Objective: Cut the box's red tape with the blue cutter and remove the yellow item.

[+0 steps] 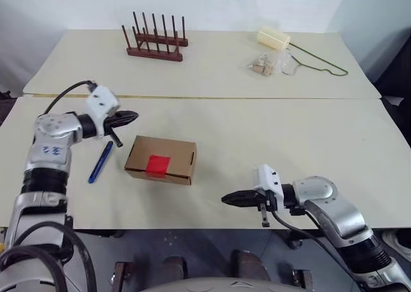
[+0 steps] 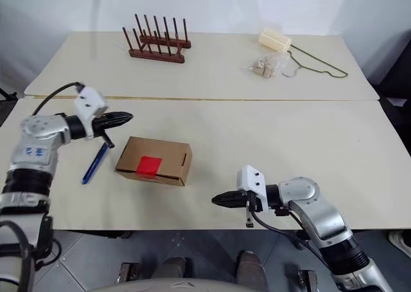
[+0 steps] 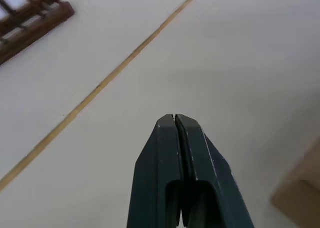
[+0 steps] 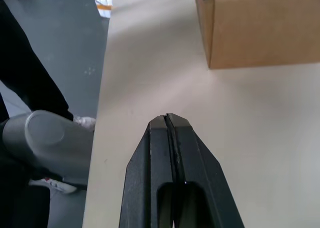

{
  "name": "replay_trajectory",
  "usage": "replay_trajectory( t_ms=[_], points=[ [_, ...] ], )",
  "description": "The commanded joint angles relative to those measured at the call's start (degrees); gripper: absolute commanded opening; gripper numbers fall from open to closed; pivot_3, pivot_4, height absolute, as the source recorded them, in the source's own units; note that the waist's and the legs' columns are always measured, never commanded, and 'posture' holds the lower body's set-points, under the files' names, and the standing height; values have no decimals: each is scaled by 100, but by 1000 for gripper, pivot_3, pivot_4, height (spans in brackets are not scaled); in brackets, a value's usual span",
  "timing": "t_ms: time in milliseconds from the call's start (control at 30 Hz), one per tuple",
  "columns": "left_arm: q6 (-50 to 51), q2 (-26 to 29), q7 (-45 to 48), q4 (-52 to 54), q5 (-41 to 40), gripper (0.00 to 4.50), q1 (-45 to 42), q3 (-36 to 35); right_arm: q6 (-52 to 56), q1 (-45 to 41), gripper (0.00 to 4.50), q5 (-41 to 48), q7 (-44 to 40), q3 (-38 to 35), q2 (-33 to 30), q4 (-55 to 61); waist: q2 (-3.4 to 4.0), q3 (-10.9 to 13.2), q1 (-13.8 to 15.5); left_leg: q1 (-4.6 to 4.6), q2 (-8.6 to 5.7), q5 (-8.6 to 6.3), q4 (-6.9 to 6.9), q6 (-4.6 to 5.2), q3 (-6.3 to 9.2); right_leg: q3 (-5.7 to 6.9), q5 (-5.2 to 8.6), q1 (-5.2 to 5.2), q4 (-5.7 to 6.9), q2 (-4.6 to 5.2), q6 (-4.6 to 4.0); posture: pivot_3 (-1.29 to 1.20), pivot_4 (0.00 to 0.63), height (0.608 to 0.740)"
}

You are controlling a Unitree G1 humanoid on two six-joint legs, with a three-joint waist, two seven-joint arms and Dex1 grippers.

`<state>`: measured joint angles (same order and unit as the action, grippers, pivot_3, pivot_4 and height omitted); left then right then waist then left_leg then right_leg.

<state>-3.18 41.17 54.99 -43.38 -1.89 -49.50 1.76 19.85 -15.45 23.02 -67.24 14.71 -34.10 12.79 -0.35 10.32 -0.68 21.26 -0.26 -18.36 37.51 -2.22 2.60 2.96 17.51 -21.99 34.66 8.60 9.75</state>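
The brown cardboard box (image 1: 161, 160) lies shut on the near table, with the square of red tape (image 1: 158, 165) on its top. The blue cutter (image 1: 100, 162) lies on the table just left of the box. My left gripper (image 1: 133, 117) hovers above and behind the cutter, pointing right, shut and empty. My right gripper (image 1: 225, 199) is near the table's front edge, right of the box, pointing left toward it, shut on nothing. A corner of the box (image 4: 260, 27) shows ahead of the right fingertips. The yellow item is hidden.
On the far table stand a dark red wooden peg rack (image 1: 156, 38), a pale cream cylinder block (image 1: 273, 38), a small clear bag (image 1: 264, 64) and a thin green wire hanger (image 1: 318, 60). A seam (image 1: 192, 97) divides the two tables.
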Motion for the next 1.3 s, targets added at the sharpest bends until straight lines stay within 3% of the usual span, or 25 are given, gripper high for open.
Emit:
replay_trajectory(
  t_ms=[33, 267, 500, 600, 800, 1000, 1300],
  points=[
    [-442, -19, 482, -586, 275, 32, -245, 308, 314, -74, 0, 327, -122, 91, 171, 103, 0, 0, -24, 0, 1, 0, 0, 0, 0, 0, 0, 0, 1, 0, 0, 0, 150, 740],
    [-135, -6, 1371, -614, 220, 32, -289, 484, 889, -333, 0, 422, 98, 144, 524, -13, -7, 4, -71, 6, 3, 0, 14, 0, 1, 0, 0, -7, 19, 1, 0, 0, 150, 740],
    [1684, 171, 2150, 1588, -338, 32, 593, 469, 1928, -489, 0, 820, 483, -159, 493, 226, -7, 4, -81, 20, 4, -4, 29, 0, 0, -2, 0, -25, 38, 5, 0, 0, 150, 740],
    [2624, 179, 2011, 2947, -563, 32, 1102, 463, 2360, -614, 0, 1042, 666, -350, 431, 383, -6, 4, -81, 34, 5, -4, 42, -1, 0, -4, -1, -43, 54, 5, -2, 0, 150, 740],
    [4013, 57, 1464, 4578, -786, 32, 1692, 546, 2867, -953, 0, 1292, 1182, -656, 592, 319, -6, 4, -69, 35, 6, -6, 54, 1, -1, -12, 0, -44, 73, 6, -4, 0, 150, 740],
    [4727, -93, 761, 5250, -909, 32, 2120, 431, 2563, -1243, 0, 840, 1527, -658, 638, -141, -6, 4, -69, 34, 5, -7, 54, 3, -4, -17, 1, -49, 80, 5, -6, 0, 150, 740],
    [5028, 580, 636, 6100, -1469, 32, 3058, -293, 2327, -1404, 0, 638, 939, -773, -185, -384, -7, 4, -75, 36, 7, -8, 50, 3, -8, -21, 2, -57, 78, 6, -10, 0, 150, 740]
  ],
)
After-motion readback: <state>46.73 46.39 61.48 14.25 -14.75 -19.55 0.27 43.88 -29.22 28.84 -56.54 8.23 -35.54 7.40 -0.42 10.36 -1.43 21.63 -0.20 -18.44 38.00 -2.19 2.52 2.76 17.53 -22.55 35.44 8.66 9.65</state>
